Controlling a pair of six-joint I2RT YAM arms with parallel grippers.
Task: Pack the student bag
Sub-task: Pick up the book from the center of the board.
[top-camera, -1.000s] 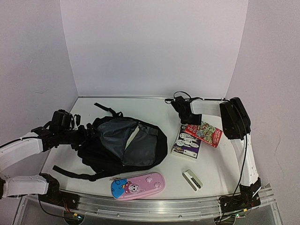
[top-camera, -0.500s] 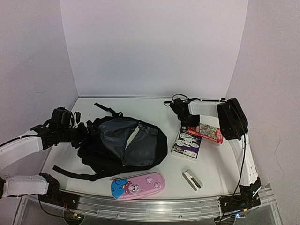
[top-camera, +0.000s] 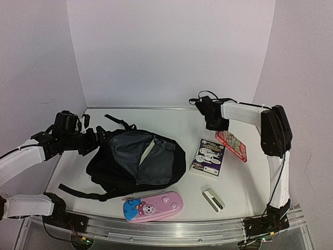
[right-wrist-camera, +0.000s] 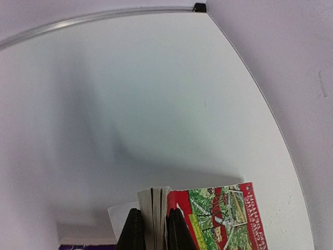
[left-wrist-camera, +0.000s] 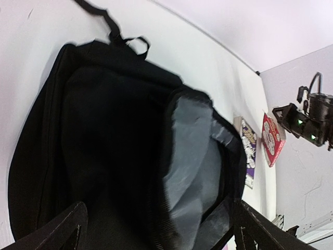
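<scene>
The student bag (top-camera: 136, 160) lies left of centre, a big black backpack with its mouth unzipped and grey lining (top-camera: 127, 148) showing. My left gripper (top-camera: 97, 141) is at the bag's left end, open wide; in the left wrist view its fingers (left-wrist-camera: 61, 232) straddle the bag (left-wrist-camera: 99, 140) next to the grey lining (left-wrist-camera: 195, 166), gripping nothing. My right gripper (top-camera: 216, 125) is shut on the page edge of a red picture book (top-camera: 232, 144). The right wrist view shows both fingertips (right-wrist-camera: 177, 229) pinching the book (right-wrist-camera: 218, 219), which is tipped up off the table.
A purple book (top-camera: 207, 156) lies flat between the bag and the red book. A pink-and-blue pencil case (top-camera: 152, 206) and a small white-and-black stapler-like item (top-camera: 213, 199) sit near the front rail. White walls enclose the back and both sides.
The right gripper has closed on the red book and lifted it up, off the purple book. The left gripper has risen slightly at the bag's end.
</scene>
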